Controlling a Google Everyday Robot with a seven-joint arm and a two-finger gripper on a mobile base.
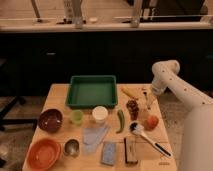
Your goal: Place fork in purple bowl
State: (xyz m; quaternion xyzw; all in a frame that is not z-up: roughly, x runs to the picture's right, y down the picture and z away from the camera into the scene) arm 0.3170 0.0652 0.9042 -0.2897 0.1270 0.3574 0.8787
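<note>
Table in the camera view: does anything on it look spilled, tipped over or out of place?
Nothing stands out. The purple bowl, orange bowl and white cup sit upright, the green tray lies square, and no spill shows on the table. The gripper hangs over the table's right rear part.

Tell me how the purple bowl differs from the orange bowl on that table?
The purple bowl is dark maroon, while the orange bowl is bright orange. The purple bowl is smaller than the orange bowl. It sits farther back, and the orange bowl fills the near-left corner of the table as pictured. Both are round, upright and look empty. The gripper hangs over the table's right side, far from both.
</note>
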